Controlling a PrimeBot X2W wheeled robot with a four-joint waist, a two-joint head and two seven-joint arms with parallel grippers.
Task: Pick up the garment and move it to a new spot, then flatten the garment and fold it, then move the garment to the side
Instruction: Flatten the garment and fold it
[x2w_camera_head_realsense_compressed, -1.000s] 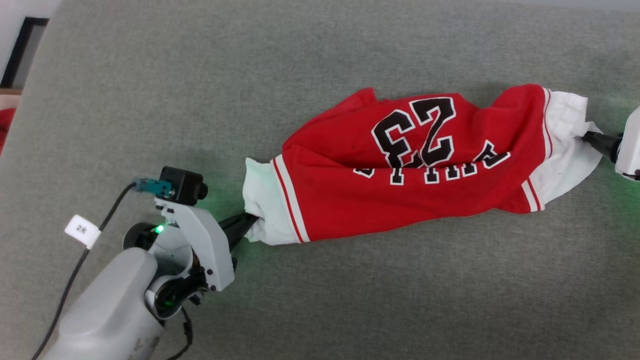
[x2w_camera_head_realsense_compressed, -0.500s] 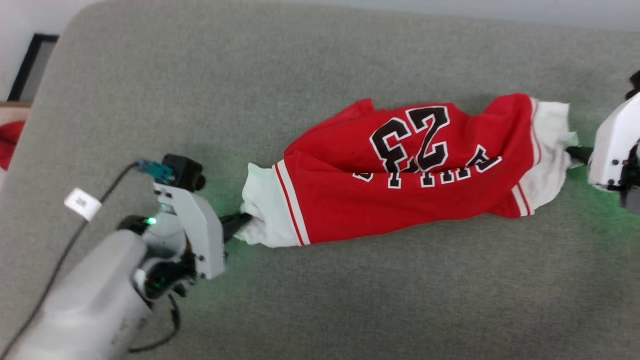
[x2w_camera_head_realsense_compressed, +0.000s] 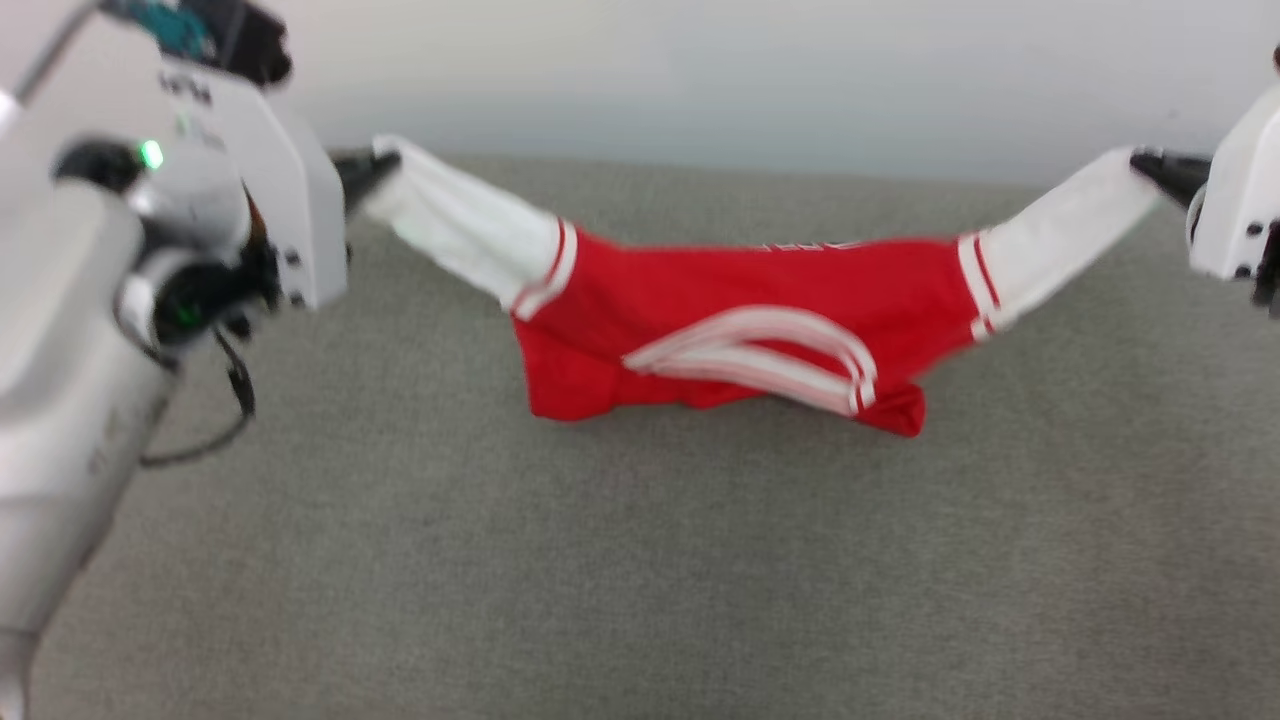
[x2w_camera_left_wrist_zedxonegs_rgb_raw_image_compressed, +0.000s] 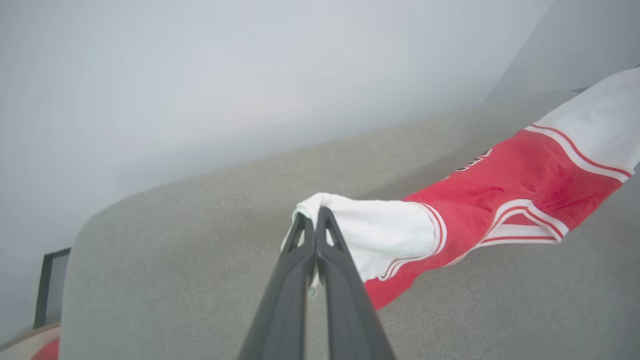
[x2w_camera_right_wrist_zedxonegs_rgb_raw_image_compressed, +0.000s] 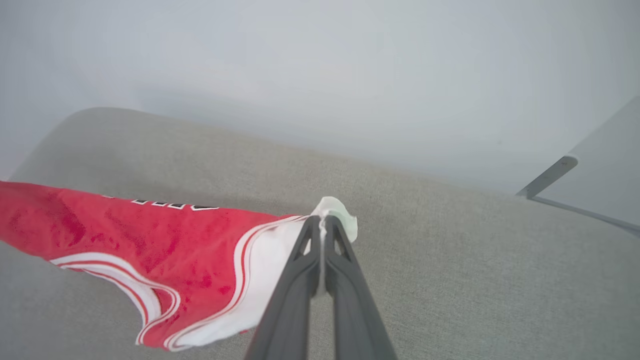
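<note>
Grey woven upholstery (x2w_camera_head_realsense_compressed: 600, 580) forms the work surface beneath both sets of fingers. Above it, between the two grippers, hangs the garment (x2w_camera_head_realsense_compressed: 720, 290), a red shirt drawn out sideways like a hammock. Its red body sags at mid-span, level with neither fingertip pair but lower than both. A white trim band (x2w_camera_head_realsense_compressed: 760, 350) with red stripes loops across the side facing the head camera. Whether the lowest fold touches the upholstery cannot be told.

Left gripper (x2w_camera_head_realsense_compressed: 385, 160): fingers pressed together with no visible gap. The tips pinch the cuff end of one white sleeve (x2w_camera_head_realsense_compressed: 460, 225), which runs taut and downward from the tips to the red body.

Right gripper (x2w_camera_head_realsense_compressed: 1140, 160): fingers likewise pressed together. The tips pinch the end of the second white sleeve (x2w_camera_head_realsense_compressed: 1060, 230), and a small tuft of white fabric protrudes just past the tips in the right wrist view. This sleeve also slopes down from the tips to the body.

Left of the right fingertips, a strip of black, white-outlined lettering (x2w_camera_right_wrist_zedxonegs_rgb_raw_image_compressed: 160, 204) shows along the far upper edge of the body; it is too foreshortened to read.

Farthest from both fingertip pairs, past the upholstery's rear edge, stands a plain pale wall (x2w_camera_head_realsense_compressed: 700, 70).
</note>
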